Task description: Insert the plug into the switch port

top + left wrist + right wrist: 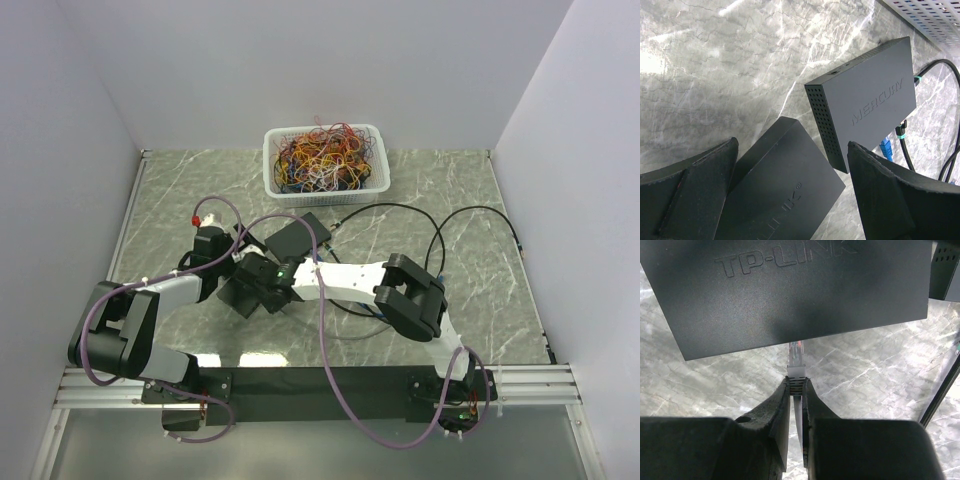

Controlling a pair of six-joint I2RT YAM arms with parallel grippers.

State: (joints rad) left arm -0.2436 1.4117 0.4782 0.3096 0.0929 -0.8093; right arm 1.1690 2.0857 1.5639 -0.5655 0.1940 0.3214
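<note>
The black TP-LINK switch (790, 290) lies flat on the marble table, and its ports do not show. My right gripper (795, 383) is shut on the ribbed white boot of the clear plug (796, 352). The plug's tip meets the switch's near edge; whether it sits in a port is hidden. My left gripper (792, 150) is open, its fingers (705, 185) standing either side of the same switch (785, 185) without touching it. From above, both grippers meet over the switch (245, 297), the left gripper (232, 278) from the left and the right gripper (272, 282) from the right.
A second switch, grey and marked MERCURY (870, 100), lies just beyond, also seen from above (295, 235), with black cables (450, 225) and a blue plug (885, 149) at its far side. A white basket (270, 165) of tangled wires stands at the back. White walls close in left and right.
</note>
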